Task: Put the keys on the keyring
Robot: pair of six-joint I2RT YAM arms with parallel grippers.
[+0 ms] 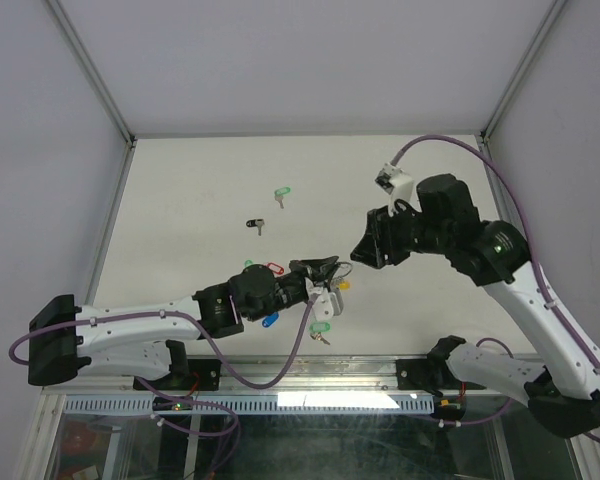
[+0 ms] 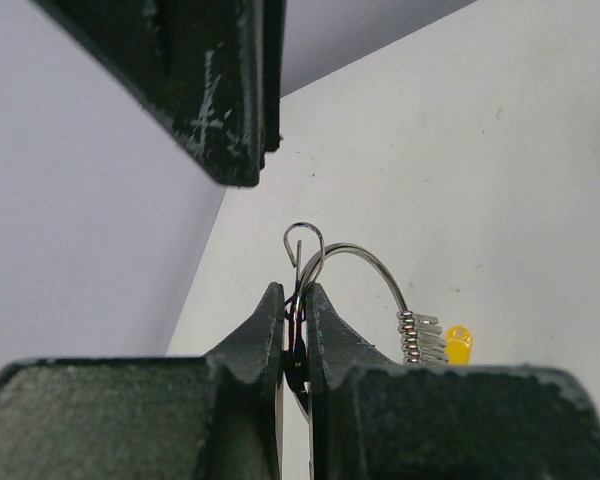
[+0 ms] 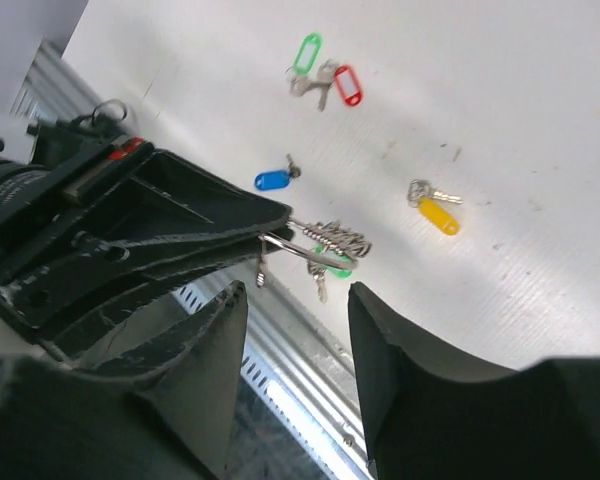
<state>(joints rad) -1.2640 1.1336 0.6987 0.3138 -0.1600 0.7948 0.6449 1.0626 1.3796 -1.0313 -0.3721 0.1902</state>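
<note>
Keyring (image 3: 335,240) is pinched by its wire in the closed left gripper (image 2: 298,332) near the table's (image 1: 200,180) front edge, right gripper (image 3: 298,300) is opening beside it, and tagged keys (image 3: 435,212) are scattered loose around.

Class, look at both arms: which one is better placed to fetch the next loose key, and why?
Right. The left gripper is shut on the keyring, so it is occupied. The right gripper is open and empty, close to the yellow-tagged key.

A white table (image 1: 200,180) sits between pale lavender walls (image 1: 40,150) with grey corner struts (image 1: 90,70).
</note>
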